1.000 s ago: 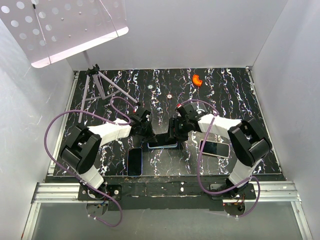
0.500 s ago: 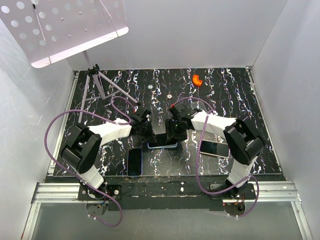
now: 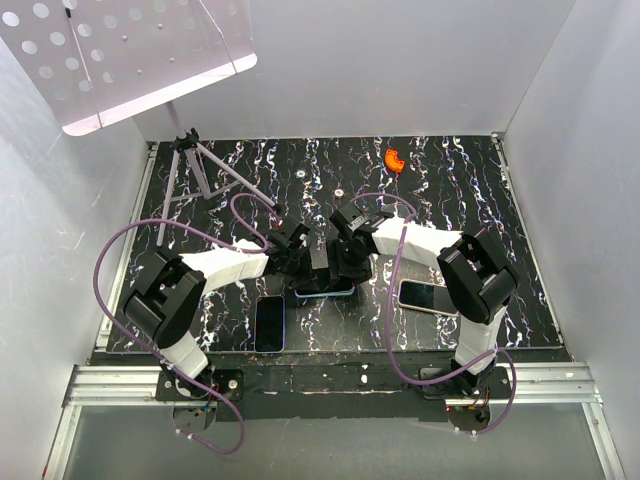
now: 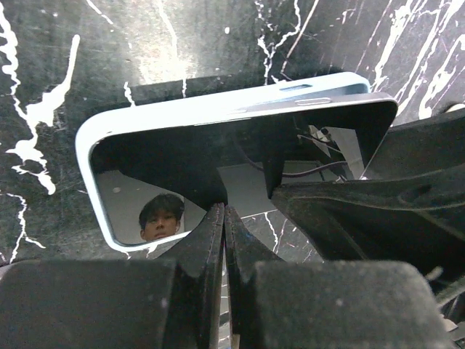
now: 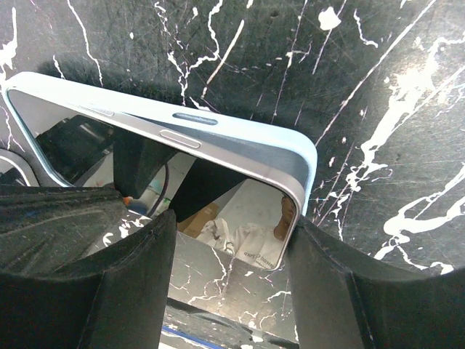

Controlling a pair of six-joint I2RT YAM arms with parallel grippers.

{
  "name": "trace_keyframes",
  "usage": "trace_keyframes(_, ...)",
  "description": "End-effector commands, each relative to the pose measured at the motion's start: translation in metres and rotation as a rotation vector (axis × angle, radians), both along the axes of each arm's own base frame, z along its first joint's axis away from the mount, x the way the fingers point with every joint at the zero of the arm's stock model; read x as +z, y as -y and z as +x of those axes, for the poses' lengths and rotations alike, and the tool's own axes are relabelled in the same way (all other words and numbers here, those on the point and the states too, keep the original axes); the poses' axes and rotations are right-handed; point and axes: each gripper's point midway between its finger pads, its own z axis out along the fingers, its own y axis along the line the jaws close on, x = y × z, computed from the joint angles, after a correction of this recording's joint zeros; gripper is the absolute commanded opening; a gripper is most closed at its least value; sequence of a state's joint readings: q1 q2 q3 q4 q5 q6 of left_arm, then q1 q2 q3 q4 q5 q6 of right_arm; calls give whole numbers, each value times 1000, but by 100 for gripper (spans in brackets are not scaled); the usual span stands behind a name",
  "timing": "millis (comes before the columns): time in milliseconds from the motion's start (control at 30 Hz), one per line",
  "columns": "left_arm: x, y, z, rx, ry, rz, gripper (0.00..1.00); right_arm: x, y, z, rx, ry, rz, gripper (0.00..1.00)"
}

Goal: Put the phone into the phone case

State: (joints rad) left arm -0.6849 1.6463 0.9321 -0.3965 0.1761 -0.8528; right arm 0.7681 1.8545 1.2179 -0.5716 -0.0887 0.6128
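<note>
Three phone-shaped slabs lie on the black marbled desk (image 3: 450,190), and two arms meet over the middle one. That one is the phone (image 3: 325,290), screen up inside a light-blue phone case (image 4: 182,116); at one corner a grey band of its side shows above the case's rim. The left gripper (image 4: 224,211) is clenched with nothing between its fingertips, which sit right at the glass. The right gripper (image 5: 231,233) has its jaws spread wide, one finger over the screen and the other just past the phone's short end, and it isn't clamping anything that I can see. A second, dark slab (image 3: 268,323) lies near the front edge, and a third with a pale rim (image 3: 428,297) lies by the right arm. Further back there's one small orange object (image 3: 394,159), one thin-legged stand (image 3: 200,165) and one perforated white panel (image 3: 130,60)
</note>
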Motion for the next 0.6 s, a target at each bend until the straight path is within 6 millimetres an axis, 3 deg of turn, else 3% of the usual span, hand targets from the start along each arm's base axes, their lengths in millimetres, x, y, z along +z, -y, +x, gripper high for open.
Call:
trace_keyframes(0,19,13,6,-28,68,-56,0,-46,3,-65,133,-179,-99,63)
trace_keyframes(167,16,11,8,-7,68,-49,0,-39,-14,-67,133,-212,-20,63)
trace_keyframes(567,-25,-22,1,109,-65,25,0,-21,-10,-61,139,-171,-45,63)
